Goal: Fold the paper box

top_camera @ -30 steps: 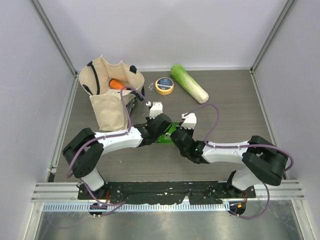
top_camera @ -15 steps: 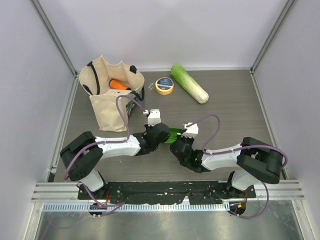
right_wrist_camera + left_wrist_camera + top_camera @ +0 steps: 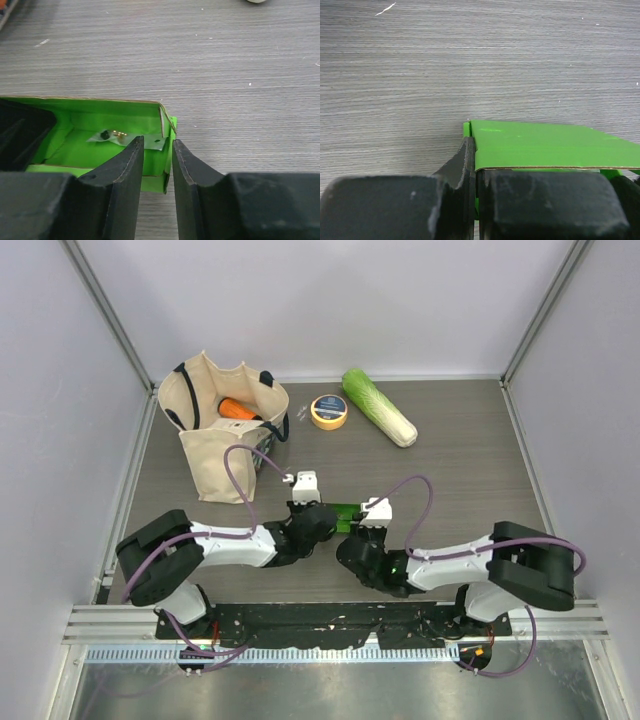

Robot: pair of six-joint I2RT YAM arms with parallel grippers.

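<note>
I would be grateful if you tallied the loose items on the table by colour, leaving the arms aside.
Green: 2 (paper box, cabbage)
Beige: 1 (bag)
Yellow: 1 (tape roll)
Orange: 1 (orange item inside the bag)
Total: 5

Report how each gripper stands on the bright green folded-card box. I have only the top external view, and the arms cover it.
Observer: The left gripper is shut on one wall of the bright green card box, with the card's edge pinched in its jaws.
Operator: Give me the right one.
Observer: The right gripper is open by a narrow gap at the box's end corner and is not clamping it.
Operator: Check inside the box.
Observer: Its open side faces the right wrist camera, and a small clear scrap lies inside.
</note>
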